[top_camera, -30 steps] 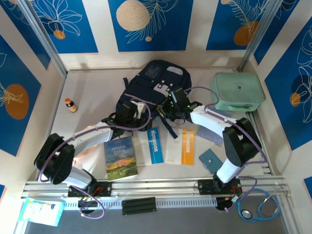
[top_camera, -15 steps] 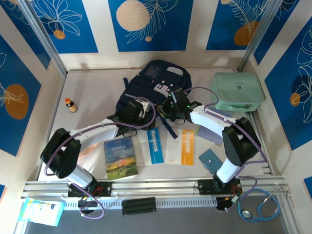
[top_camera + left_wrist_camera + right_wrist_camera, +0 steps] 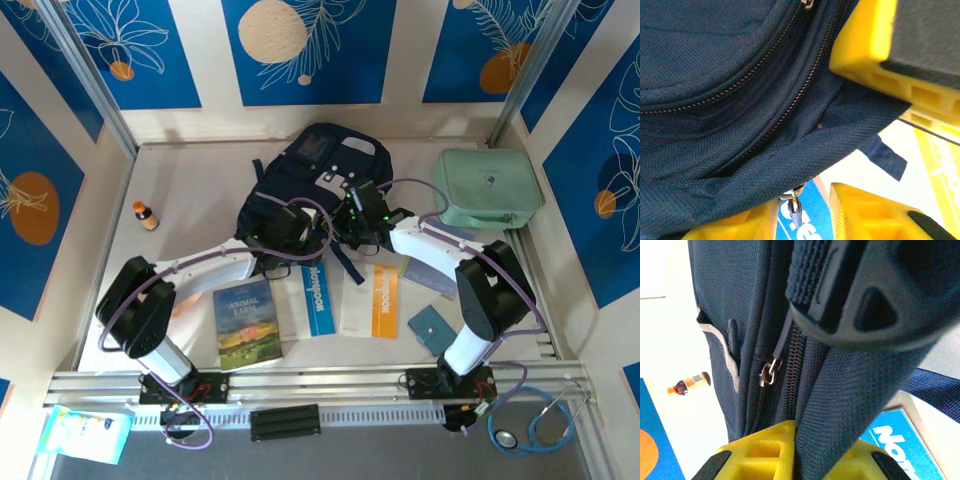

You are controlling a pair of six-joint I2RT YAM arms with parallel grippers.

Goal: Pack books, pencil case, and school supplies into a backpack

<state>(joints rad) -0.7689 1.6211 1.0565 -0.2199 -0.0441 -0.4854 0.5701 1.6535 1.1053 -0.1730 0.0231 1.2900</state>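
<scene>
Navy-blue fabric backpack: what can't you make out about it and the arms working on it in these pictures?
Top view: the navy-blue fabric backpack has its near edge under both arms, hiding the main opening.
Left wrist view: a zipper pull hangs in the gap of the left pincer; fabric clamped or not is unclear.
Right wrist view: the white book with blue band has its lettering cut off by the frame edge.

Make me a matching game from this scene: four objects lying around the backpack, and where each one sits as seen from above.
Objects:
1. Animal Farm book
2. mint-green case
3. orange-capped bottle
4. teal booklet

Places:
A. alone on the far left
B. front right
C. directly left of the blue-banded book
D. back right corner

Pairs: 1-C, 2-D, 3-A, 4-B
</scene>
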